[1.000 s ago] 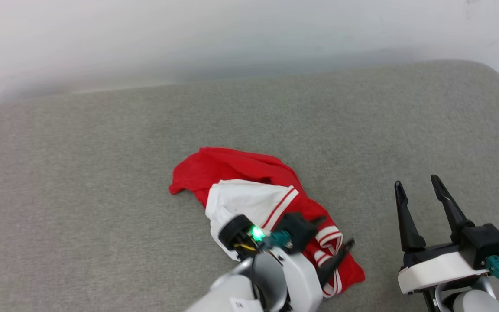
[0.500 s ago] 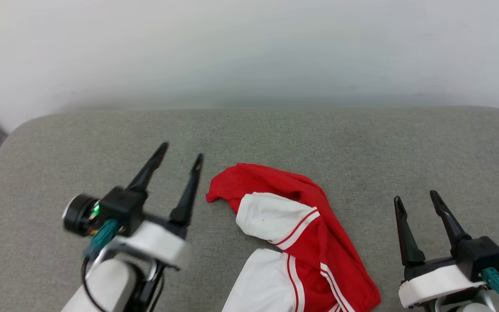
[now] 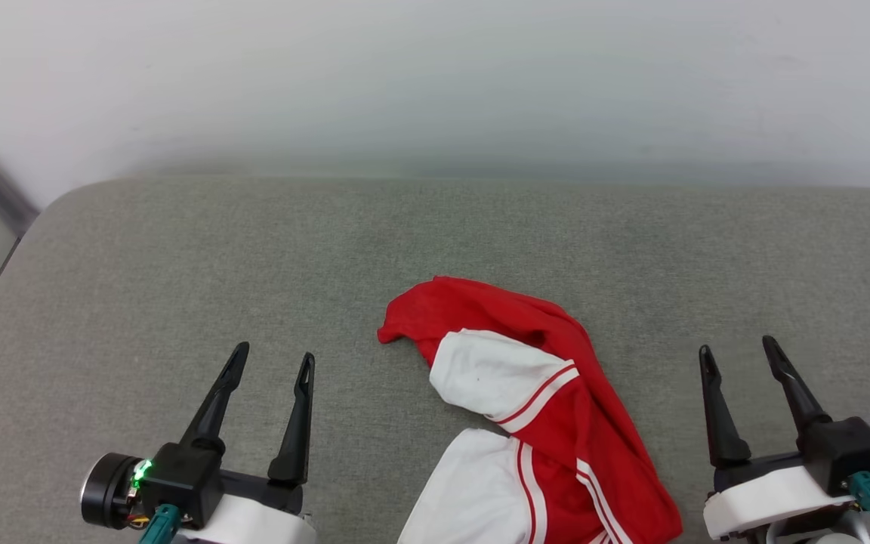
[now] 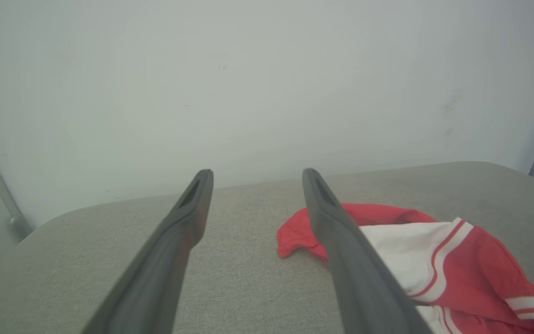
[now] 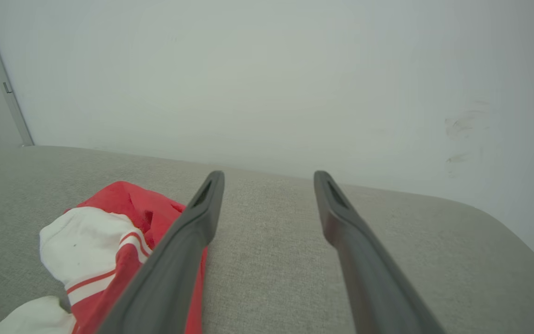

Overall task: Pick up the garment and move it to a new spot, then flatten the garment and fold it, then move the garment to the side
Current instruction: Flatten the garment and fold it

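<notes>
Left pincer (image 3: 275,352) and right pincer (image 3: 737,345), spread empty, flank crumpled garment (image 3: 548,408) on grey cushion (image 3: 178,264).

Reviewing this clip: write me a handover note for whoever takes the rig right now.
Left gripper: open, empty, to the left of the garment.
Right gripper: open, empty, to the right of the garment.
Garment: a crumpled heap on the grey cushion between the two grippers, a white sleeve uppermost, touched by neither.
Done: nothing that shows; it is neither flat nor folded.
Left: grasp it, spread it flat, fold it, move it to the side.
</notes>
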You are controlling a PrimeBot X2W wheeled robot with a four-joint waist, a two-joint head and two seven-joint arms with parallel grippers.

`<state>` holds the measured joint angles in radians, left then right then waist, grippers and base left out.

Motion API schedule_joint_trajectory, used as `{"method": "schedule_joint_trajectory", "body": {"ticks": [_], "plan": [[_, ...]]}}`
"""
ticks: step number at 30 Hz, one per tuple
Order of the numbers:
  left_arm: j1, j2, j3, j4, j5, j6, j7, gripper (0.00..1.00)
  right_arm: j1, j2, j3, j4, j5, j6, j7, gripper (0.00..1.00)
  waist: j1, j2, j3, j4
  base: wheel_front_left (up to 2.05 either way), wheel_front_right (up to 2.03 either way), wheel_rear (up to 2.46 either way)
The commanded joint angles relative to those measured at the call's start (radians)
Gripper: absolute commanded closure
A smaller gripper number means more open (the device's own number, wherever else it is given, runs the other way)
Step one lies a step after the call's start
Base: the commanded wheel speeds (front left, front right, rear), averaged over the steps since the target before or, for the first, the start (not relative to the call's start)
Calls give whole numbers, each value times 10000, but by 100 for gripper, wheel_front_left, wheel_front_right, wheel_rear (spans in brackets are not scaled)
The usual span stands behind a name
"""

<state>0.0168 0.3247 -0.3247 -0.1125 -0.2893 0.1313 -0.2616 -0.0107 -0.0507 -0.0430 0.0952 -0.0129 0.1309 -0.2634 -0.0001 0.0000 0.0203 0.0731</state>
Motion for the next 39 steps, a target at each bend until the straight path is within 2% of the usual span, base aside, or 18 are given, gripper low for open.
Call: {"method": "schedule_joint_trajectory", "body": {"ticks": [1,5,7,9,13,19,23,26,31,39], "plan": [[3,-96,44,-33,113,-92,-46,0,75,9,78,-54,-147,-3,-19,0,1,0,89,96,0,0,0],[-182,-388,175,75,440,-403,-38,0,-247,9,406,-338,-592,-3,267,0,1,0,208,258,0,0,0],[-265,-503,228,120,603,-533,-39,0,-410,-5,779,-479,-791,-3,909,0,1,0,262,340,0,0,0],[-286,-680,266,155,723,-681,-38,0,-712,-332,1316,-682,-665,-8,1727,0,1,0,336,449,0,0,0],[-353,-973,407,232,904,-921,-38,0,-1498,-1422,2926,-999,412,-5,4253,0,1,0,496,697,0,0,0],[-488,-1344,645,356,1110,-1344,-39,0,-3405,-3053,4757,-1207,2639,-3,8839,0,1,0,852,1156,0,0,0],[-527,-1580,663,551,1333,-1638,-39,0,-4492,-3479,5422,-876,4153,-3,11408,0,1,0,1072,1588,0,0,0],[-652,-1774,690,621,1468,-1813,-39,0,-5197,-3695,5641,-694,5062,-3,12823,0,1,0,1231,1960,0,0,0],[-736,-2050,768,711,1620,-2022,-39,0,-5868,-4144,6095,-263,5474,-3,14042,0,1,0,1474,2498,0,0,0],[-830,-2327,958,794,1721,-2250,-39,0,-5963,-4342,6388,545,5708,-3,14440,0,1,0,1712,2996,0,0,0]]}}
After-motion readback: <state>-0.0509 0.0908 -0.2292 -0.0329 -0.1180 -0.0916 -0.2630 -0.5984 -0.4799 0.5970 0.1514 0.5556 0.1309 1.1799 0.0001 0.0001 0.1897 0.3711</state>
